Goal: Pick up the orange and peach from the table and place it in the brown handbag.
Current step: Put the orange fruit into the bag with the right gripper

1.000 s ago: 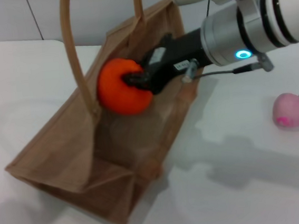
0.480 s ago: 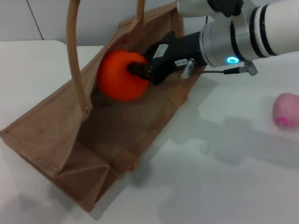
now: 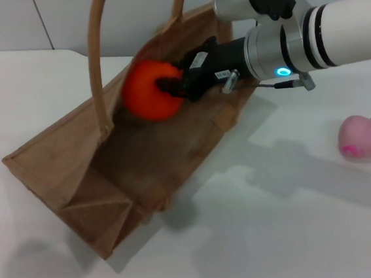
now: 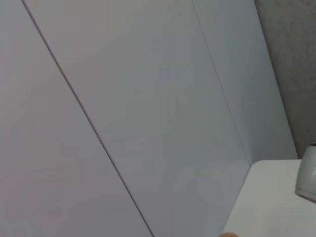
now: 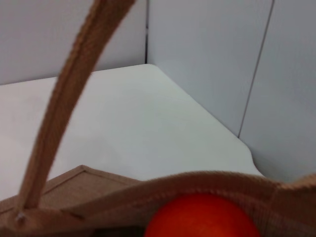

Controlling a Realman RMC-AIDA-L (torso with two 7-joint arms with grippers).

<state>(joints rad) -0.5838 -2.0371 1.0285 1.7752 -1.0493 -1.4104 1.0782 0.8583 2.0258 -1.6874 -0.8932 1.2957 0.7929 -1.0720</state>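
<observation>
The brown handbag (image 3: 141,156) lies tilted on the white table with its mouth open toward me and its handles (image 3: 99,62) standing up. My right gripper (image 3: 171,88) reaches in through the bag's mouth from the right and is shut on the orange (image 3: 149,90), holding it inside the bag above its lower wall. The orange also shows in the right wrist view (image 5: 202,217) just below the bag's rim (image 5: 197,185). The peach (image 3: 362,138) sits on the table at the far right, well apart from the bag. My left gripper is out of view.
The white table (image 3: 280,235) stretches in front and to the right of the bag. A grey panelled wall (image 3: 23,23) stands behind. The left wrist view shows only wall panels (image 4: 123,98) and a table corner.
The right gripper with the orange has shifted slightly down and toward the bag's far side. The bag has shifted and tilted a little on the table. The peach has not moved.
</observation>
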